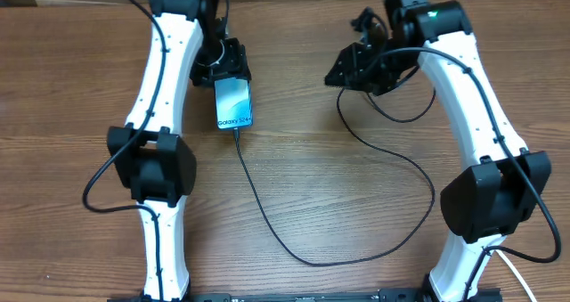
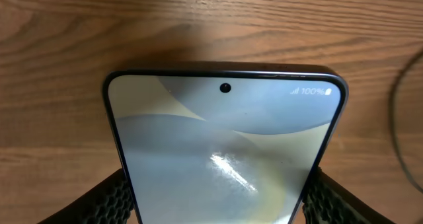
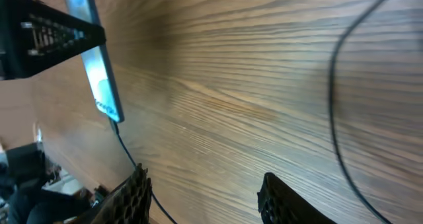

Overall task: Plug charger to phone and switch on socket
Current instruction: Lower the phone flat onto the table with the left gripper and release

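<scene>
Overhead: the left claw clamps the phone, long axis toward the robot, charger cable in its near edge. The right claw, apart and empty, hangs nearer the cable's other end; socket unseen.

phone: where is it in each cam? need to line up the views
Overhead: phone upper left of centre, screen up.
Left wrist: phone fills the lower middle, camera-hole end toward the top.
Right wrist: phone upper left, seen nearly edge-on.
Shared landmark: charger cable, at the phone's lower end in overhead and right wrist, at the right edge in left wrist.
</scene>
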